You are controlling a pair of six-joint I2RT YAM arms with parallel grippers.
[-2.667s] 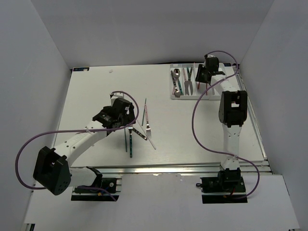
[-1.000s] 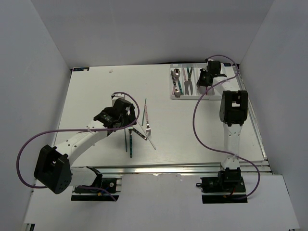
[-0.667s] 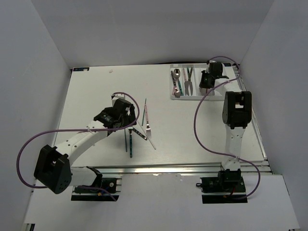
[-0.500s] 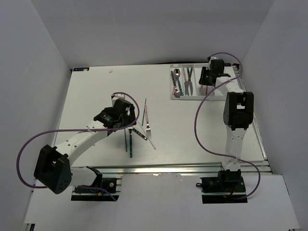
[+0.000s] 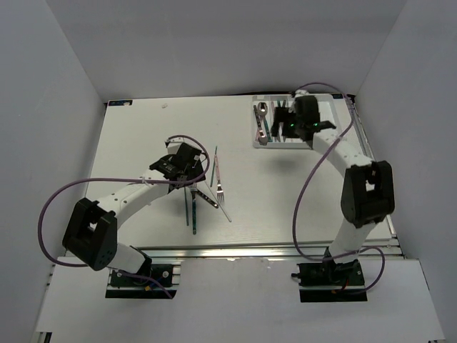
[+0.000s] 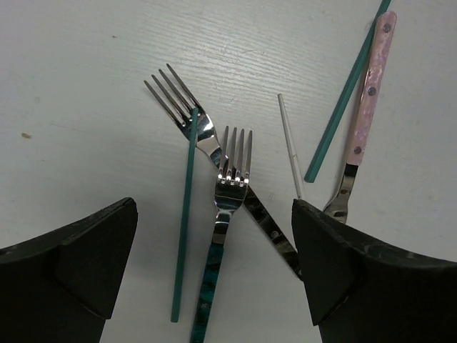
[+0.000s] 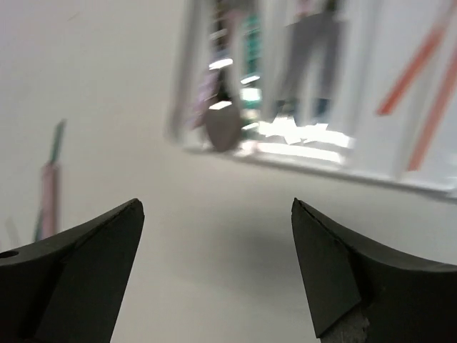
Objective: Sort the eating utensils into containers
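Several eating utensils lie loose on the table between my left gripper's [image 6: 214, 207] open fingers: a teal-handled fork [image 6: 232, 171], a second fork [image 6: 182, 107] crossing under it, a teal chopstick [image 6: 184, 214], a pale chopstick [image 6: 290, 146] and a pink-handled piece [image 6: 371, 93]. From above, the left gripper [image 5: 187, 158] hovers over the left part of this pile [image 5: 218, 193]. My right gripper [image 5: 289, 123] is open and holds nothing, above the near-left part of the containers tray [image 5: 255, 141]. Its wrist view, blurred, shows the tray [image 7: 335, 153] with a spoon [image 7: 223, 125] and orange chopsticks [image 7: 410, 78] in separate slots.
Another teal chopstick [image 6: 346, 93] lies beside the pink handle. The tray sits at the table's far right, near the right wall. Purple cables loop from both arms. The table's near edge runs in front of the arm bases.
My right gripper was partly closed over the tray's right side, then moved left as it opened. The left arm shifted slightly toward the loose utensils, its gripper still open.
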